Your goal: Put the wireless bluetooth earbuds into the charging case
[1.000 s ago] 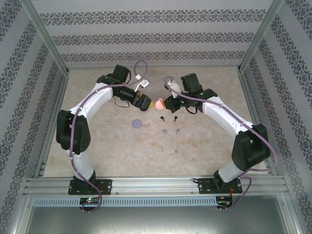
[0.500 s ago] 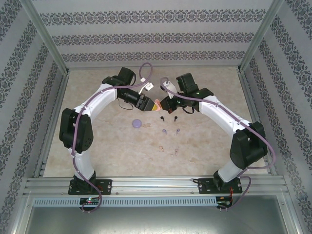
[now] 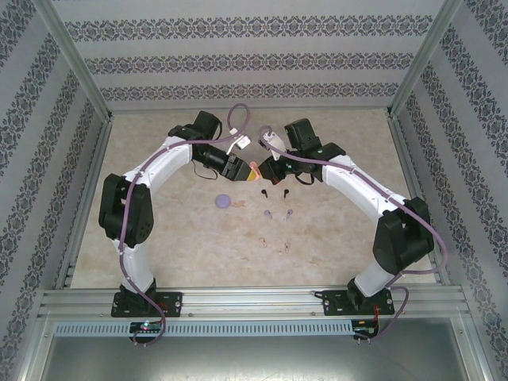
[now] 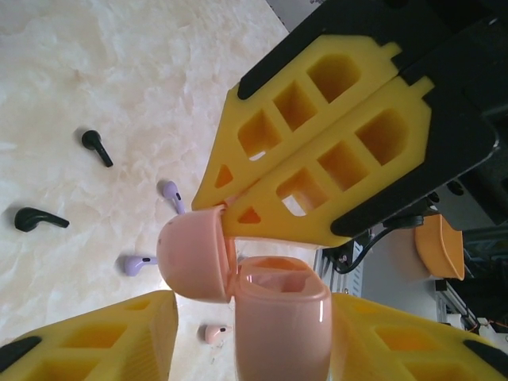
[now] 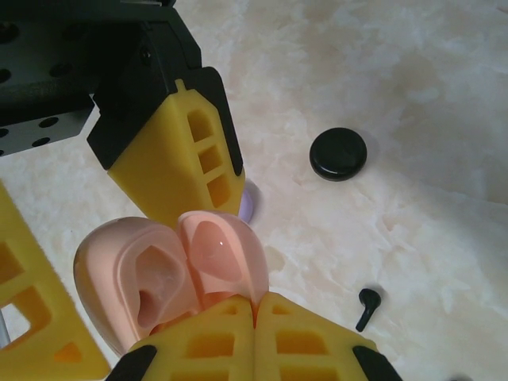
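Tabletop (top view): the table (image 3: pixel 159 238) is matt, cream and marbled, with patterned walls around it.
Grippers: left gripper (image 3: pixel 240 169) and right gripper (image 3: pixel 267 167) meet tip to tip at the far middle, the pink case (image 3: pixel 253 174) between them.
Earbuds: black earbuds (image 3: pixel 263 193), lilac earbuds (image 3: pixel 268 213) and pink earbuds (image 3: pixel 263 240) lie loose in three pairs nearer the bases. They are tiny and stemmed, and none is in a case.
Neighbour: lilac case (image 3: pixel 223 202), a flat round disc, lies left of the black pair.
Case (left wrist view): glossy rounded shell, open, its lid (image 4: pixel 194 254) swung aside on the hinge and the hollow showing.
Left jaws: yellow fingers (image 4: pixel 103 337) with square cut-outs straddle the shell at middling width. One lies against it; past the other a strip of table shows (no clamp, then).
Right jaws: pressed together into one wedge, holding nothing, the tip touching the lid's rim.
Obstruction (right wrist view): a left finger stands just behind the open case and hides most of the lilac case.
Beyond: black case (image 5: pixel 339 153), a smooth round puck, sits well apart on the marble; one black earbud lies nearer.
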Motion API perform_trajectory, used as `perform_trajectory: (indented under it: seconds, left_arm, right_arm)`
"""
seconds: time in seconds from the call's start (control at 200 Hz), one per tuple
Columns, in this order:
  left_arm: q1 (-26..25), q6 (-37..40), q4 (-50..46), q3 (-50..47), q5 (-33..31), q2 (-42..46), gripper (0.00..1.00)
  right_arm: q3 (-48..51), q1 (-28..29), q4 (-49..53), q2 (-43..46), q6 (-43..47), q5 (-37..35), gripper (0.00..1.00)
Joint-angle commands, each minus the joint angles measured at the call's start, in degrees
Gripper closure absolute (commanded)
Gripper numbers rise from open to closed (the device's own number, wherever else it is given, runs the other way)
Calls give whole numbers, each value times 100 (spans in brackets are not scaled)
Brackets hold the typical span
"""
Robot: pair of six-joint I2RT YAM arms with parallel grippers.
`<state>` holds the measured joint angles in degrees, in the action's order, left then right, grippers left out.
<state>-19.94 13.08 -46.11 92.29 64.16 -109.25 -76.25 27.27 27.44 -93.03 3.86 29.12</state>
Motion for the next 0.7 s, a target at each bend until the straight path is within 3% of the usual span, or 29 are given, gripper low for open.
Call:
perform_trajectory:
  seconds: [0.0, 0.22, 0.45, 0.57, 0.694]
  left_arm:
    - [-62, 212, -152, 133, 201, -52, 51]
    - [-63, 195, -111, 134, 233, -78, 62]
    - [-64, 179, -75, 114, 302, -83, 83]
    - [-62, 63, 131, 7, 286, -25, 100]
    - [-30, -211, 610, -270, 43, 225, 100]
  right_arm:
    - [-169, 59, -33, -75, 21, 5, 100]
    - [-162, 59, -31, -81, 19, -3, 100]
    - [-171, 43, -79, -1, -63, -62, 100]
    - [-161, 3, -85, 177, -221, -307, 81]
    - [67, -187, -65, 675, -448, -410, 64]
